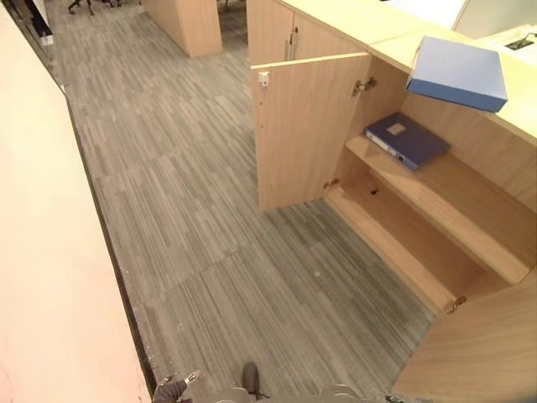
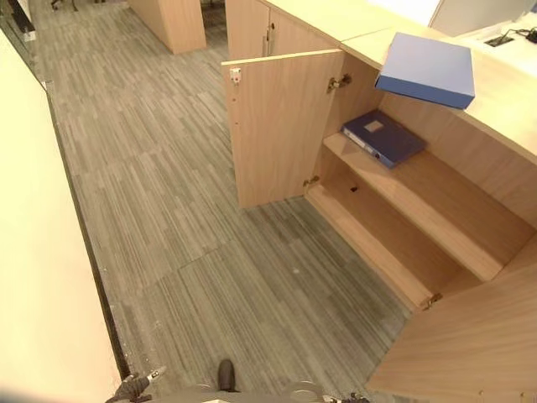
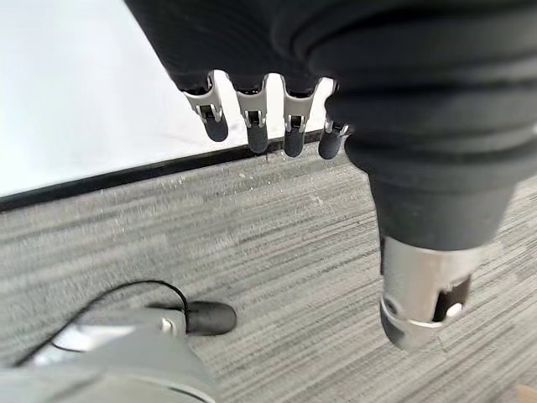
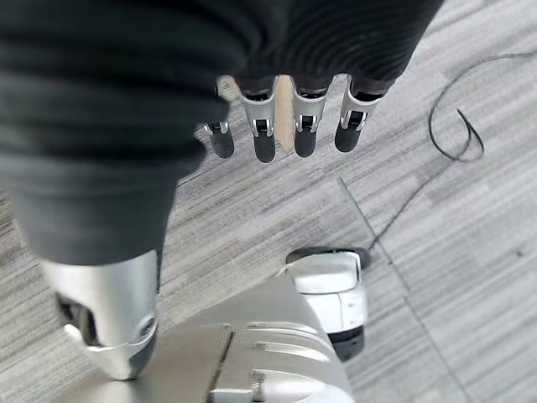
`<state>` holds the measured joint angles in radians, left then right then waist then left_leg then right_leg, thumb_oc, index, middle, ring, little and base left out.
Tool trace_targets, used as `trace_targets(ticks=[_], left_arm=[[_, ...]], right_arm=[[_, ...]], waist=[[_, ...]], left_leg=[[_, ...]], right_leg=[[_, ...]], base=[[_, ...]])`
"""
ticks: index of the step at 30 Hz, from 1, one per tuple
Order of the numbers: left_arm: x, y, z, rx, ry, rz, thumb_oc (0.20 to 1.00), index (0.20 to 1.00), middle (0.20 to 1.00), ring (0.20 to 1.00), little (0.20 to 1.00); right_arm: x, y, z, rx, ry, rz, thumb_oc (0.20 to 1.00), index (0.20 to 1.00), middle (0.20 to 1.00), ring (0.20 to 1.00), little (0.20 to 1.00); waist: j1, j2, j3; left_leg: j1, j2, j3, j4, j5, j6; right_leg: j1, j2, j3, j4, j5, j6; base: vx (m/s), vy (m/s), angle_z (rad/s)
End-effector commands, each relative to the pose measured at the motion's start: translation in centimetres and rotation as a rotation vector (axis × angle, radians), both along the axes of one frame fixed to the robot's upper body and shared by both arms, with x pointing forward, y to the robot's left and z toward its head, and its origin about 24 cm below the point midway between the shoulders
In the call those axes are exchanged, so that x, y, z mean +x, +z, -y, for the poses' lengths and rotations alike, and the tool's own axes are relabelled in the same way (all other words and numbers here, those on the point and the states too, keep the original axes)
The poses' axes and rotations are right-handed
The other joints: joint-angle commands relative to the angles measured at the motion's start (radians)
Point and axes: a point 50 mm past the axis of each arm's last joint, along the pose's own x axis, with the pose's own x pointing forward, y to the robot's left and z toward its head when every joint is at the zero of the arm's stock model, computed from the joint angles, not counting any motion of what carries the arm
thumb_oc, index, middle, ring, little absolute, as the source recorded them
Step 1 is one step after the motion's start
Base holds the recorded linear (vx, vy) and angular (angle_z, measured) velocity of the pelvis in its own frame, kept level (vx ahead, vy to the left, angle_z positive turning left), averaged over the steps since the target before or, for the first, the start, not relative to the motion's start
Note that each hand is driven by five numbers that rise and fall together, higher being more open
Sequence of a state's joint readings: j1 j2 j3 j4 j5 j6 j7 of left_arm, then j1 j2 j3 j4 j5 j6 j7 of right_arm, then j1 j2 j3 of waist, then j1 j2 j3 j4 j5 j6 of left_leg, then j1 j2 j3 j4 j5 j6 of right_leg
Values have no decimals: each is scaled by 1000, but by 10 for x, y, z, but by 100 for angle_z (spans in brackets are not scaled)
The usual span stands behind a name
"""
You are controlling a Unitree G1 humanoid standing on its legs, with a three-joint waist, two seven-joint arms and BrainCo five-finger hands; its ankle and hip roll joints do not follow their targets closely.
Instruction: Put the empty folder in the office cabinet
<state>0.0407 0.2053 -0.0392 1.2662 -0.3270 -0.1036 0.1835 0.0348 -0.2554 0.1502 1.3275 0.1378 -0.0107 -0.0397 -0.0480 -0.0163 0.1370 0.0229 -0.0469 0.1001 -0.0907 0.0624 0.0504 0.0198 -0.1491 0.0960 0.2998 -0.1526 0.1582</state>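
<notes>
Fingers (image 3: 252, 126) of our left hand (image 3: 436, 168) hung relaxed and slightly apart over the carpet (image 1: 210, 210), pinching nothing; our right hand (image 4: 101, 210) showed the same, its fingers (image 4: 264, 138) loose and empty above the floor. Reading the head view from nine o'clock toward three: a pale wall (image 1: 42, 252) ran along the left edge, then bare carpet, then the open cabinet door (image 1: 302, 130) at about one o'clock, and beyond it the office cabinet (image 1: 436, 218) with two shelves. A dark blue binder (image 1: 407, 138) lay flat on the upper shelf. At two o'clock the light blue folder (image 1: 460, 73) rested on the countertop (image 1: 352, 21), one edge jutting past the counter's front, well apart from both hands. We judged the folder, being empty, light and fairly stiff, with smooth covers that could slip; its overhanging edge, near the spine, seemed the best hold.
</notes>
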Motion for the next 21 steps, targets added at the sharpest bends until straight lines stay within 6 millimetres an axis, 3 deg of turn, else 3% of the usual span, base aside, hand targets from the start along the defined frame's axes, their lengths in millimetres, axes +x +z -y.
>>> trace_targets(ticks=[1, 2, 3, 4, 5, 8, 9, 10, 13, 16, 19, 21], left_arm=[[-10, 0, -5, 14, -8, -27, 1000, 1000, 1000, 1000, 1000], [-11, 0, -6, 14, -7, -30, 1000, 1000, 1000, 1000, 1000], [-14, 0, -9, 16, -2, -40, 1000, 1000, 1000, 1000, 1000], [-16, 1, -12, 25, 4, -51, 1000, 1000, 1000, 1000, 1000], [-15, 1, -14, 32, 9, -50, 1000, 1000, 1000, 1000, 1000], [-9, 2, -14, 37, 10, -31, 1000, 1000, 1000, 1000, 1000], [-9, 2, -14, 37, 10, -31, 1000, 1000, 1000, 1000, 1000], [-6, 2, -11, 33, 6, -25, 1000, 1000, 1000, 1000, 1000], [-2, 2, -8, 28, 1, -13, 1000, 1000, 1000, 1000, 1000], [0, 2, -8, 28, 3, -8, 1000, 1000, 1000, 1000, 1000], [-3, 0, -5, 27, -12, -26, 1000, 1000, 1000, 1000, 1000], [-8, -2, -1, 11, 2, -43, 1000, 1000, 1000, 1000, 1000]], right_arm=[[-3, 2, 6, -2, 16, 1, 1000, 1000, 1000, 1000, 1000], [-4, 2, 5, -2, 21, 0, 1000, 1000, 1000, 1000, 1000], [-5, 2, 5, -3, 24, -1, 1000, 1000, 1000, 1000, 1000], [-6, 1, 4, -3, 35, -2, 1000, 1000, 1000, 1000, 1000], [-4, 1, 3, -3, 40, 6, 1000, 1000, 1000, 1000, 1000], [9, 3, 2, -4, 44, 44, 1000, 1000, 1000, 1000, 1000], [9, 3, 2, -4, 44, 44, 1000, 1000, 1000, 1000, 1000], [15, 4, 1, -4, 42, 62, 1000, 1000, 1000, 1000, 1000], [22, 5, 1, -3, 36, 82, 1000, 1000, 1000, 1000, 1000], [21, 5, 2, -2, 33, 78, 1000, 1000, 1000, 1000, 1000], [14, 4, 2, -10, 30, 53, 1000, 1000, 1000, 1000, 1000], [9, 3, 5, -21, 24, 25, 1000, 1000, 1000, 1000, 1000]], waist=[[-3, 11, 24], [-3, 12, 32], [-4, 17, 49], [4, 13, 61], [8, 11, 64], [1, 15, 77], [2, 16, 77], [-16, 13, 87], [-40, -3, 99], [-47, -12, 101], [-44, -24, 79], [-43, -18, 55]], left_leg=[[-27, -21, -31, 3, -49, -14], [-19, -25, -24, 3, -55, -7], [0, -23, -1, 3, -68, 1], [25, -19, 34, 3, -98, -1], [31, -11, 56, 3, -106, -6], [44, 13, 85, 3, -118, -24], [45, 15, 86, 3, -119, -25], [52, 17, 98, 3, -111, -31], [96, 7, 92, 3, -136, -45], [121, 6, 82, 3, -153, -52], [143, 4, 63, 3, -178, -58], [176, 45, 56, 3, -180, -73]], right_leg=[[-44, -25, -22, 51, 250, -15], [-65, -38, -43, 100, 275, -22], [-96, -63, -111, 176, 296, -36], [-114, -108, -213, 217, 275, -29], [-118, -123, -275, 192, 261, -27], [-178, -90, -362, 85, 219, -12], [-177, -89, -363, 83, 219, -13], [-213, -52, -375, -66, 257, -13], [-243, -1, -335, -248, 324, 14], [-257, 21, -299, -300, 351, 25], [-211, 29, -297, -356, 354, 7], [-185, 59, -297, -328, 324, -13]], base=[[52, 150, -11], [49, 191, -15], [117, 208, -17], [129, 160, -61], [129, 47, -76], [71, -70, -70], [61, -105, -49], [91, -116, -41], [177, -160, -35], [146, -132, 16], [287, -273, 47], [317, -306, 37]])
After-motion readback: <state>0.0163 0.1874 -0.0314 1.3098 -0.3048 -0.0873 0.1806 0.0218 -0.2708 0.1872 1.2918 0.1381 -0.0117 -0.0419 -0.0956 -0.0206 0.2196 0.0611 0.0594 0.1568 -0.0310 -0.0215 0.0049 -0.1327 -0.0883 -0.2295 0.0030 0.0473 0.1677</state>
